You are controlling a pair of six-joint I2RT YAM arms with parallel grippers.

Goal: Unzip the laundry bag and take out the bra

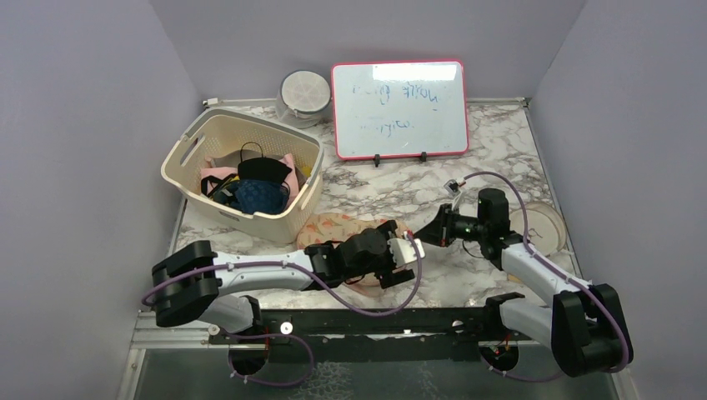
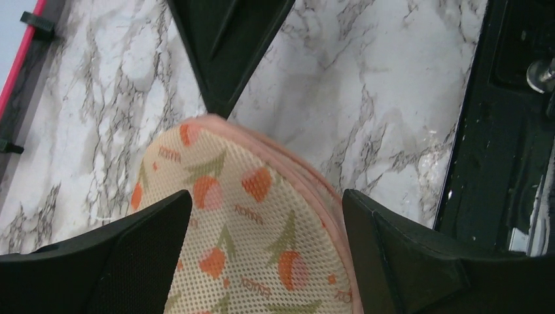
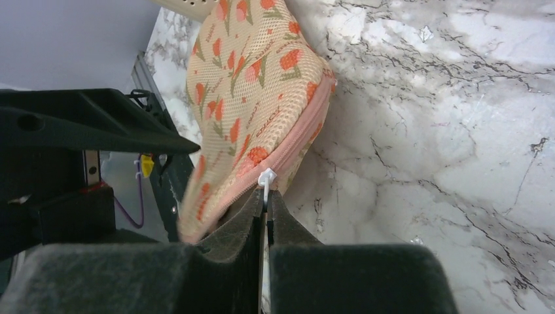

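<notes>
From above, the left end effector [image 1: 406, 250] sits over one end of the laundry bag [image 1: 333, 227] on the worktop [image 1: 500, 158], probably to steady it. The right end effector [image 1: 427, 232] meets that same end from the opposite side.

In the left wrist view, the fingers are spread wide and straddle the bag's rounded tip without gripping it. The tip is peach mesh with an orange print and pink trim.

In the right wrist view, the jaws are pinched narrow on the white zip pull [image 3: 265, 178], ready to draw it. The zip looks closed, and the bra is unseen.
</notes>
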